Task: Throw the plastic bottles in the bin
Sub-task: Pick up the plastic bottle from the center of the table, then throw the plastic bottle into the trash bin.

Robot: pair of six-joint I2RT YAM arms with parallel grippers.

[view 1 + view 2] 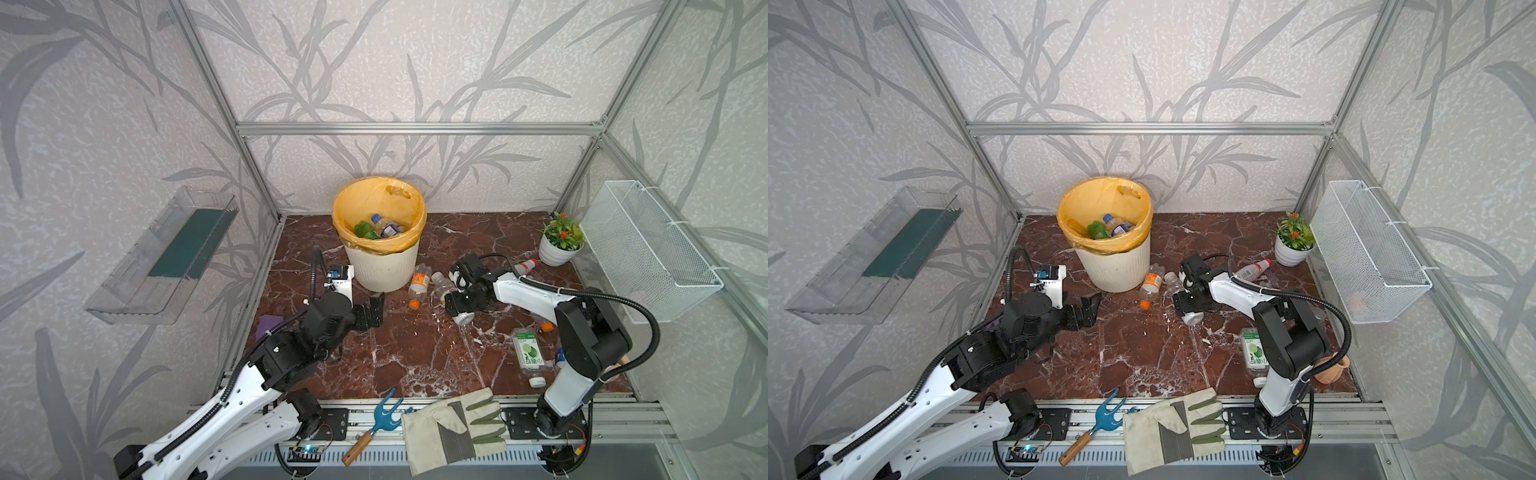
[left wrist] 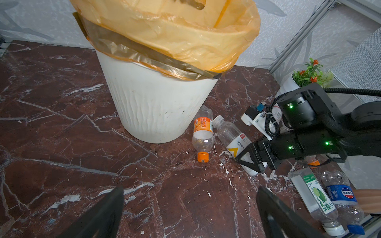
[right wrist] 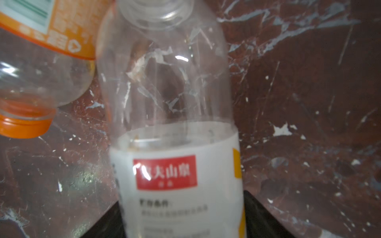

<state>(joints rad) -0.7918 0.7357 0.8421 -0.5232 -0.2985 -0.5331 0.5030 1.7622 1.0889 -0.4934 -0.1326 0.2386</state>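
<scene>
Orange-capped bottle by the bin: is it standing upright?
No, the orange-capped bottle lies on its side next to the bin.

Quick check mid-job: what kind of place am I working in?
Probably a staged test booth, not a real room: a bare metal frame holds wallpapered panels, a marble-look board serves as floor, and a work glove and potted plant look like props.

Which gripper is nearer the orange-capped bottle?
Right: right gripper straddles the white-label bottle beside the orange-capped bottle; left gripper hangs open farther off, near the bin's other side.
</scene>
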